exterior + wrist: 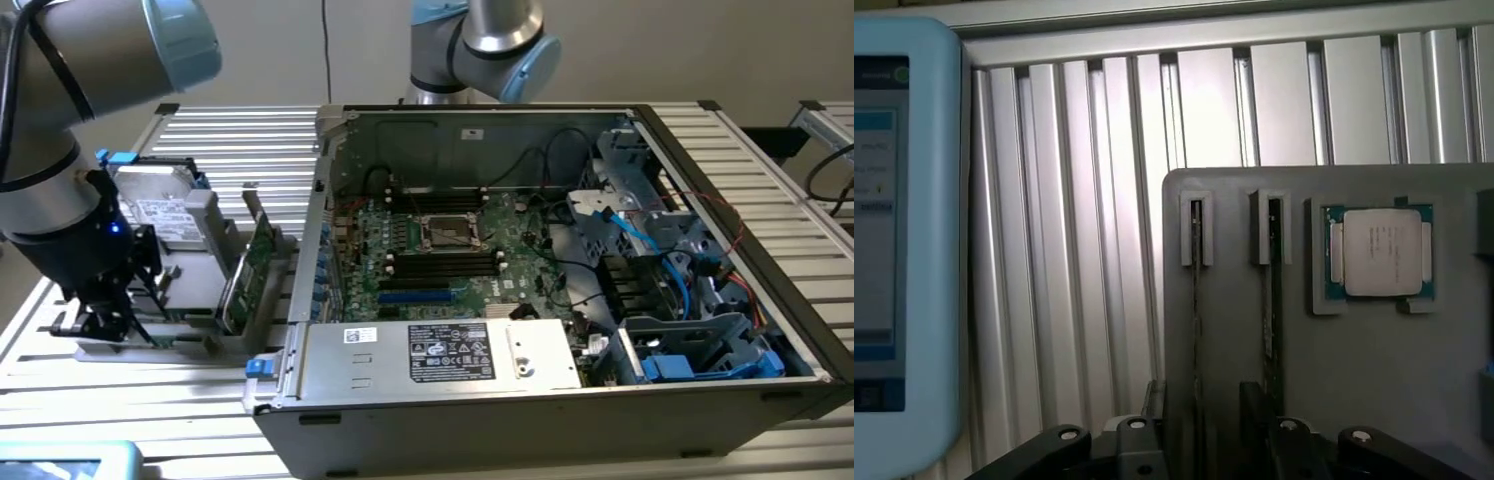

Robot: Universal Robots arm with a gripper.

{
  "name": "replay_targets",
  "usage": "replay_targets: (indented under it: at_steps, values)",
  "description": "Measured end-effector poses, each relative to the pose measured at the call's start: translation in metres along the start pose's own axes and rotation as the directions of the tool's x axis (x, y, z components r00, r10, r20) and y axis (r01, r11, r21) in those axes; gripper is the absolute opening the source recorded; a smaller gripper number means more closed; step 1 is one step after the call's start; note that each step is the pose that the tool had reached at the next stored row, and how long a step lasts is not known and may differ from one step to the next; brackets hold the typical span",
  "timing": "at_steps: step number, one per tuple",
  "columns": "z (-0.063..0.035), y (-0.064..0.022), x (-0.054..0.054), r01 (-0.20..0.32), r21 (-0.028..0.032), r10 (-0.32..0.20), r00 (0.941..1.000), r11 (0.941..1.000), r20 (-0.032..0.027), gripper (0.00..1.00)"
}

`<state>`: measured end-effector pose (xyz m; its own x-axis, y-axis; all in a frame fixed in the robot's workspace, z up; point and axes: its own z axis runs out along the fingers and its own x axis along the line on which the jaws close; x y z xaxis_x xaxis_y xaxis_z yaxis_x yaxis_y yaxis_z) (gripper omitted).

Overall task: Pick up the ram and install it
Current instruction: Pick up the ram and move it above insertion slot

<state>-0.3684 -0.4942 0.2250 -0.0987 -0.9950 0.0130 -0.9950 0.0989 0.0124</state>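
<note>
The fingers [1254, 410] are released, spread apart and grasping nothing, low over a grey holder [1374, 400] that lies near the desk's [1084, 250] edge at the exterior view's left. The ram [1196, 300] stands on edge in a slot by the holder's corner, close by the fingers. A second stick [1272, 300] stands just beside it, then a CPU [1379, 250]. A hard drive [160, 215] stands upright behind the fingers, and a card [254, 270] between the fingers and the open case [534, 420]. A tablet [904, 250] lies near the holder.
</note>
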Motion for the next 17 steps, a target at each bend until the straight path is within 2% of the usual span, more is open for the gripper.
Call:
replay_targets:
  at_steps: [8, 17]
  values:
    - [0.0143, -0.0009, 0.000, 0.000, 0.0001, 0.000, 1.0000, 1.0000, 0.0001, 0.42]
    - [0.0234, -0.0019, 0.000, 0.000, 0.0000, 0.000, 1.0000, 1.0000, 0.0000, 0.42]
